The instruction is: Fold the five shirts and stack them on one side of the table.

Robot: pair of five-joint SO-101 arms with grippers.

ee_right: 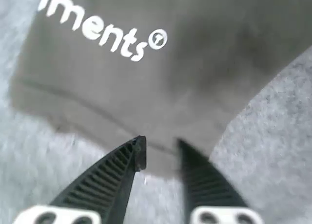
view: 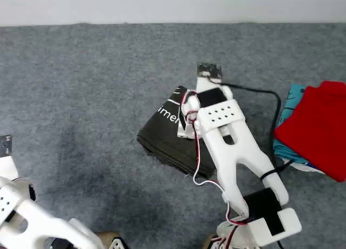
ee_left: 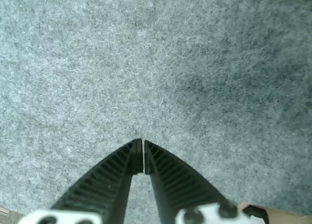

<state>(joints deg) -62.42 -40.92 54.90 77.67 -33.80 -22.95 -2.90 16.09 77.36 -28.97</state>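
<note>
black shirt (view: 165,141) lay folded at centre frame on the table (view: 81,70), its edge beneath the right gripper (ee_right: 158,153), whose jaws stood narrowly apart. red shirt (view: 319,124) sat at the right edge. left gripper (ee_left: 143,156) was closed, empty, over the table.

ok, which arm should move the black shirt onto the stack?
Right. The right gripper hangs open over the black shirt, near the red shirt; the left gripper sits shut over grey table.

A robot lab bench: grey felt-covered table (view: 81,70) against a plain white wall (view: 162,5).
</note>
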